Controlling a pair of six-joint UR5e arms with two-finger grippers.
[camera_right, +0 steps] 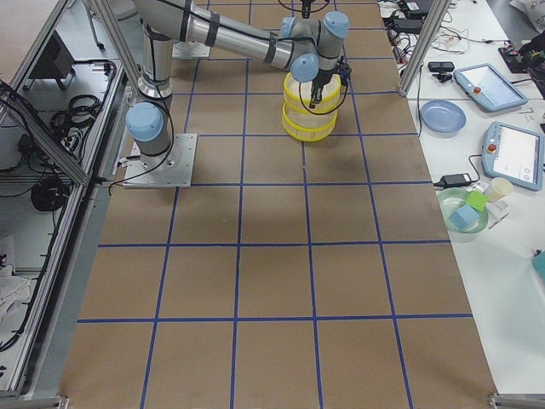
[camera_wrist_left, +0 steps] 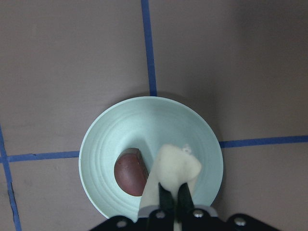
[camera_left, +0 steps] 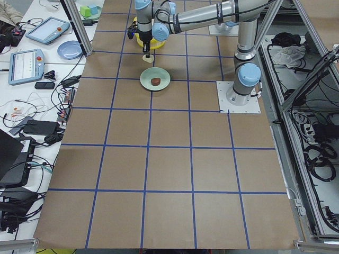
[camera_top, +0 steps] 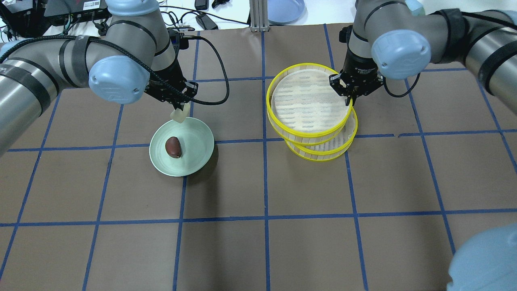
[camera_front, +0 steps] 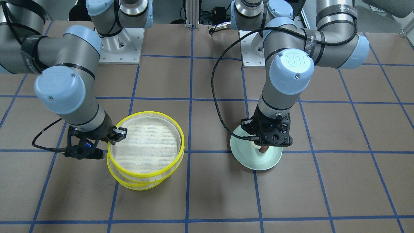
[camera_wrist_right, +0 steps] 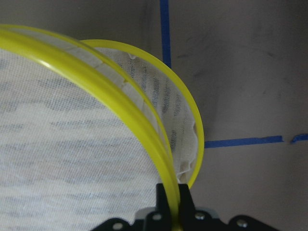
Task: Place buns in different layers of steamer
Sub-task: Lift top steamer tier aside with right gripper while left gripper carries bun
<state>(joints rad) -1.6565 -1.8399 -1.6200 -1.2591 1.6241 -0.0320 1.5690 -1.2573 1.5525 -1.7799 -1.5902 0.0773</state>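
Note:
My left gripper [camera_top: 180, 109] is shut on the pale cream bun [camera_top: 179, 115] and holds it well above the pale green plate [camera_top: 196, 139]. The dark reddish-brown bun [camera_top: 173, 146] lies on that plate. In the left wrist view the cream bun [camera_wrist_left: 174, 166] hangs over the plate [camera_wrist_left: 120, 130] next to the dark bun [camera_wrist_left: 131, 172]. My right gripper [camera_top: 348, 98] is shut on the yellow rim of the top steamer layer [camera_top: 268, 101]. That layer is held tilted and shifted off the lower layer [camera_top: 319, 159]. Both layers look empty.
The brown table has a grid of blue tape lines. Beyond the far edge lie cables and a blue plate [camera_top: 284, 10]. The side benches hold tablets [camera_right: 515, 153] and small dishes. Each arm's base plate [camera_front: 121, 48] sits at the robot's side of the table.

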